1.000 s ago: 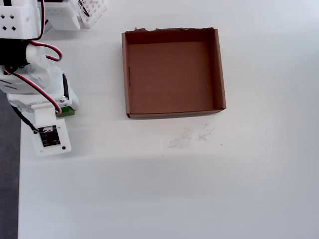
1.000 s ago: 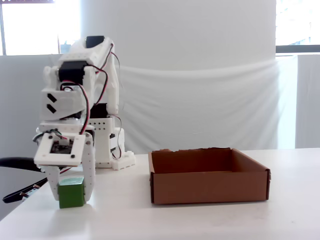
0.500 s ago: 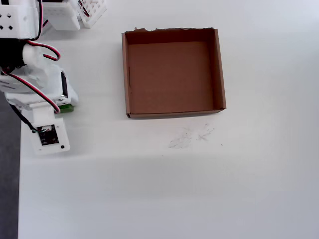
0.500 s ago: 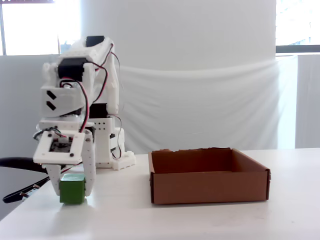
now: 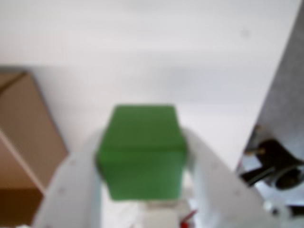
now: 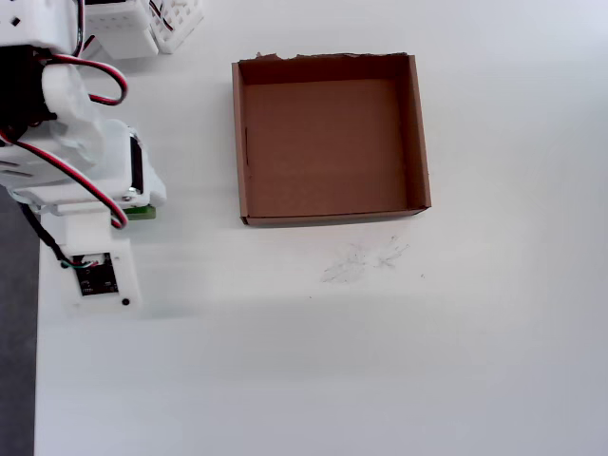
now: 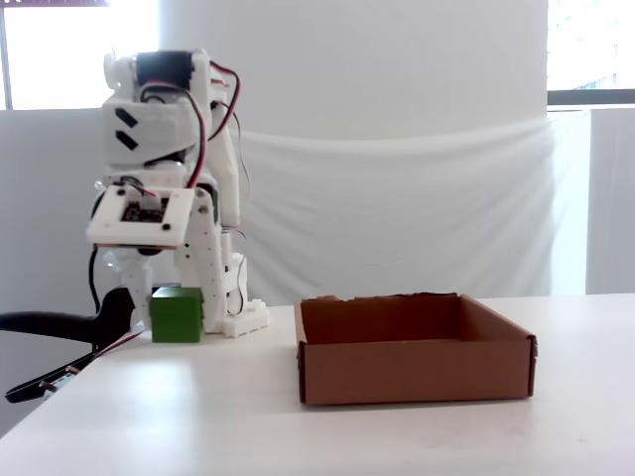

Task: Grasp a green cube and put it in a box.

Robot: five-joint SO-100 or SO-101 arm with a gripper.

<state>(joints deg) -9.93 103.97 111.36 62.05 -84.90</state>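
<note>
Carrying the green cube (image 7: 178,314) across to the box (image 7: 412,369) is your step in hand, I judge: the gripper (image 5: 142,199) is clenched on the cube in the wrist view, and the fixed view shows it just above the table (image 7: 298,436), left of the box and well apart from it. Lift enough to clear the box's low wall, stop over the bare floor, then release. You have one cube, one box, one arm.

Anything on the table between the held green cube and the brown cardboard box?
Nothing: in the fixed view, bare white table separates the small green cube from the shallow brown cardboard box.
</note>
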